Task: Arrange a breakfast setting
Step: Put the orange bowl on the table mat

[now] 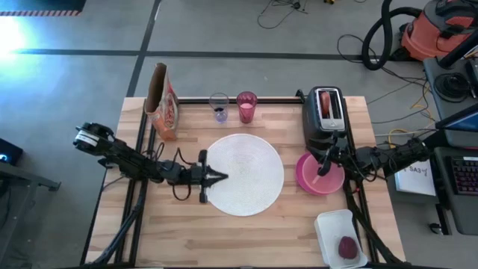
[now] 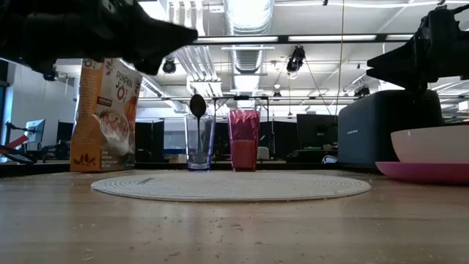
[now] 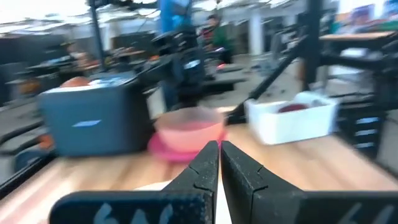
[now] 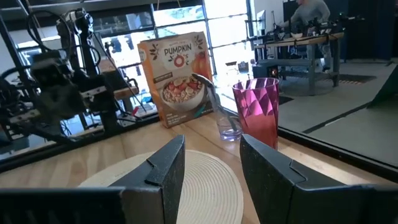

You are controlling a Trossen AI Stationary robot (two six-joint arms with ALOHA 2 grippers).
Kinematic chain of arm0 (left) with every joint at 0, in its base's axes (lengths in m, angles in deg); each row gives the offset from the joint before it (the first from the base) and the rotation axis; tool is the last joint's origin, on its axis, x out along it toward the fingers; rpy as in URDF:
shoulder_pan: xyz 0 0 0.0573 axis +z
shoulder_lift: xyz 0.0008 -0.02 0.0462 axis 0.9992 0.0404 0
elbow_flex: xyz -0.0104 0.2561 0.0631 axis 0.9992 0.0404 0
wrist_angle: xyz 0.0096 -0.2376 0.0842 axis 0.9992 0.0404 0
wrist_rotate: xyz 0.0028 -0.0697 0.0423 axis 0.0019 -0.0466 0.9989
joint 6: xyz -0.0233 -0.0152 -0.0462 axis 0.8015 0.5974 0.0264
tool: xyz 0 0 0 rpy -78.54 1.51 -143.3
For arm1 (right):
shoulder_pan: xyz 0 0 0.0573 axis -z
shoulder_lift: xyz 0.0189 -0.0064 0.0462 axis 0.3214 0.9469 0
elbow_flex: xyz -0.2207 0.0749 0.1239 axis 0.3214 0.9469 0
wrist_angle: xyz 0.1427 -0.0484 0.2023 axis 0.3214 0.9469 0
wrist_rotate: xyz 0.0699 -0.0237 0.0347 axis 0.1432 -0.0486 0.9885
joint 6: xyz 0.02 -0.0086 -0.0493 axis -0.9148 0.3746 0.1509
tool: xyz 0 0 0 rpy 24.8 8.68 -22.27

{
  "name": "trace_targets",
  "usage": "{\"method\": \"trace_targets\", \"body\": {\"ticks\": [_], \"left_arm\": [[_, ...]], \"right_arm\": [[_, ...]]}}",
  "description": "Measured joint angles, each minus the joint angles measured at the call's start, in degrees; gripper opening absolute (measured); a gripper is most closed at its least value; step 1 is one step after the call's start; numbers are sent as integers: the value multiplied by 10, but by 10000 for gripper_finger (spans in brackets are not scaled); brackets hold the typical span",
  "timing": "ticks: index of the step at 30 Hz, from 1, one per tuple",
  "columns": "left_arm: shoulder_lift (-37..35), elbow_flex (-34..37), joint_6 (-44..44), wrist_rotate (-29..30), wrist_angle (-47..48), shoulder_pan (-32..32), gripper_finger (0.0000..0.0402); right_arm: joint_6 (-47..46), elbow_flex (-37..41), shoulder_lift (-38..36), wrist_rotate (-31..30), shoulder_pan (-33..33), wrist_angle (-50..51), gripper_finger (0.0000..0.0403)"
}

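Nearest, the small dark-red fruit (image 1: 347, 247) is lying in a white tray (image 1: 328, 224). At the white disc's (image 1: 243, 174) left edge the left tool (image 1: 221, 177) is held closed, empty. Right of the disc, the right tool (image 1: 323, 169) is held open over the pink bowl (image 1: 317, 167) on the magenta plate (image 1: 334, 184). Farthest, the pink tumbler (image 1: 246, 107) is standing behind the disc.

Overhead, table-level and two wrist views.

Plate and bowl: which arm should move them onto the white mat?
Right, probably. The right gripper, open, hovers over the translucent pink bowl stacked on the magenta plate. The left gripper, shut, sits at the white mat's left edge.
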Motion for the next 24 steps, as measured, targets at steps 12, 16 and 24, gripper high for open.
{"method": "trace_targets", "body": {"ticks": [12,16,24], "left_arm": [[-6,-19,18,-27,53,2,1],[-8,-10,16,-28,48,2,1],[-9,-3,15,-41,42,2,1]], "right_arm": [[50,0,0,-5,1,-38,144],[104,0,0,47,1,-69,144],[31,-58,5,24,1,1,144]]}}
